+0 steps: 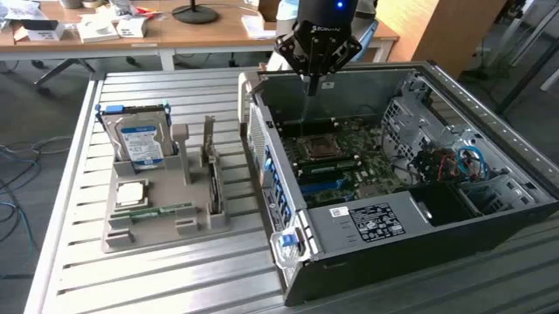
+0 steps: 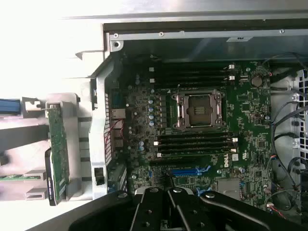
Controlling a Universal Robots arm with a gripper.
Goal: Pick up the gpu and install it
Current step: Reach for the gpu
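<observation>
The gpu [image 1: 211, 163] stands on its edge in a slot of the grey parts holder [image 1: 148, 229], at the exterior view's left of the open computer case [image 1: 436, 216]. In the wrist view the gpu [image 2: 58, 154] shows as a thin card beside the case's outer wall. My gripper [image 1: 312, 84] hangs above the back part of the case, over the motherboard [image 1: 349, 167], well apart from the gpu. Its black fingers [image 2: 156, 207] are pressed together, and the gripper [image 2: 168, 188] is shut with nothing in it. Just beyond the tips lies a blue card slot [image 2: 187, 171].
The holder also carries a silver hard drive with a blue label [image 1: 140, 140], a square chip [image 1: 131, 191] and a narrow green memory stick [image 1: 162, 210]. The case holds an open processor socket [image 2: 198, 109], memory slots and cables [image 1: 459, 163]. A cluttered desk [image 1: 175, 33] stands behind.
</observation>
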